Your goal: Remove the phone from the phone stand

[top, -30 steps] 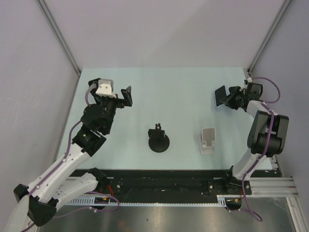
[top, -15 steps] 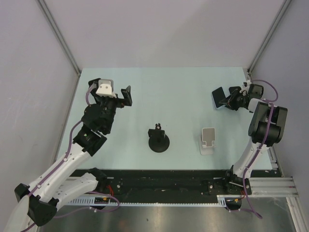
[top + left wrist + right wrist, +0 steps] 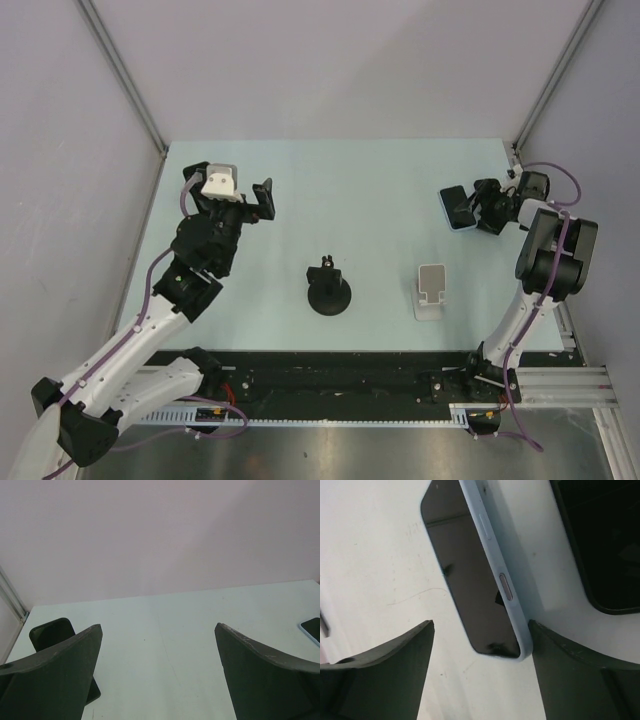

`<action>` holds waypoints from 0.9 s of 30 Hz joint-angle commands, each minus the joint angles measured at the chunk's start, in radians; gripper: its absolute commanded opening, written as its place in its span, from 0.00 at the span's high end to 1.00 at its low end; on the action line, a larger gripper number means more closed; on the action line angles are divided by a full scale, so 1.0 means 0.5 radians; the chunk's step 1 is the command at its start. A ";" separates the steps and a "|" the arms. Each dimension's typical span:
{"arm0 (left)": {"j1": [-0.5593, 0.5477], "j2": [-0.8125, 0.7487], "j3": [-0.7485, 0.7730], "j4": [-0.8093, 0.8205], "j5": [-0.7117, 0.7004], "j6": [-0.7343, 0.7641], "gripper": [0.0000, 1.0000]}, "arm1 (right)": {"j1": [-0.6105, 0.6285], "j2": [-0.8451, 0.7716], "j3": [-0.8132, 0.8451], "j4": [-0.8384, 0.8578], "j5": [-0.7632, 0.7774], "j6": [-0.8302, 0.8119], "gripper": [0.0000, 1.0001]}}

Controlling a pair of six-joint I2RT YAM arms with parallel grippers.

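Observation:
The phone (image 3: pixel 457 208), dark-screened in a light blue case, lies on the table at the far right, away from the silver phone stand (image 3: pixel 431 290). In the right wrist view the phone (image 3: pixel 475 575) runs up between the jaws, buttoned edge showing. My right gripper (image 3: pixel 482 210) (image 3: pixel 480 627) is open around its near end. The right finger (image 3: pixel 555 655) touches the case edge, and the left finger (image 3: pixel 395 655) stands apart from the screen. My left gripper (image 3: pixel 262 198) (image 3: pixel 157 627) hangs wide open over the far left of the table, holding nothing.
A black round-based holder (image 3: pixel 328 289) stands mid-table, left of the silver stand. Grey walls close the table (image 3: pixel 360 190) on three sides, and the right wall is close behind the right arm. The phone's corner (image 3: pixel 312 629) shows at the left wrist view's right edge.
The right gripper has opened and let go of the phone. The phone, held tilted before, now rests on the table. The left arm has hardly moved.

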 commanded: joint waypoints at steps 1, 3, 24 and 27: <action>0.013 -0.007 -0.014 0.091 0.022 0.068 0.00 | 0.019 -0.127 0.051 -0.127 0.338 -0.147 0.12; 0.013 -0.004 -0.017 0.091 0.022 0.068 0.00 | 0.050 -0.161 0.070 -0.172 0.433 -0.227 0.06; 0.010 0.030 -0.014 0.091 0.031 0.083 0.00 | 0.575 0.237 0.794 -0.608 1.265 -0.850 0.00; 0.013 0.033 -0.014 0.091 0.025 0.089 0.00 | 0.584 0.308 0.880 -0.651 1.265 -0.847 0.00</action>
